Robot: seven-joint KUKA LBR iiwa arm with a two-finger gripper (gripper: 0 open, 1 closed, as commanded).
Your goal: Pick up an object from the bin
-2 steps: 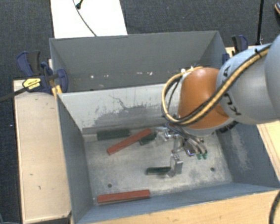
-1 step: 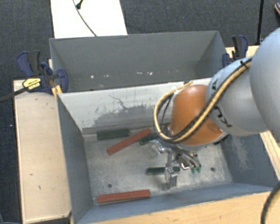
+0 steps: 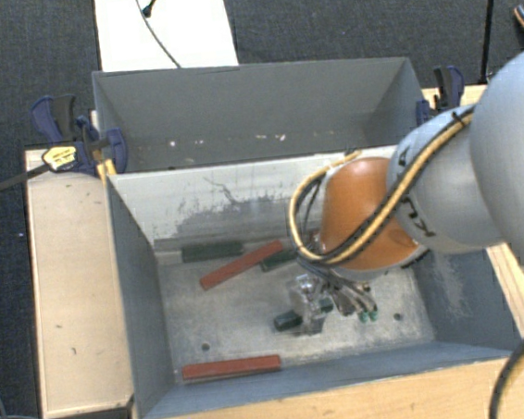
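View down into a grey metal bin (image 3: 140, 291); a few loose things lie on its floor. At the front left a red bar (image 3: 232, 368) lies flat along the near wall, long axis left to right; at the back left a green bar (image 3: 212, 251) lies along the far wall, also left to right; just right of it a brown bar (image 3: 242, 265) lies tilted, its right end farther back and meeting a second green piece (image 3: 275, 261) that runs under the robot.

Toward the front middle sits a small dark block (image 3: 286, 321); it is the thing nearest the gripper (image 3: 317, 306), which is low over the floor just to the block's right, touching it or nearly so. The block thus lies to the gripper's left in this view, its short length seeming to run left to right; whether it is already inside the gripper cannot be told, nor whether the gripper is wide or narrow, as the metal parts crowd together there.

Farther right, the orange cover (image 3: 361, 217) and the grey arm (image 3: 482, 181) reach in over the bin's right side. As a judgement, the coming move turns on that slight leftward offset; the gripper probably needs to be centred on the block before it closes and lifts.
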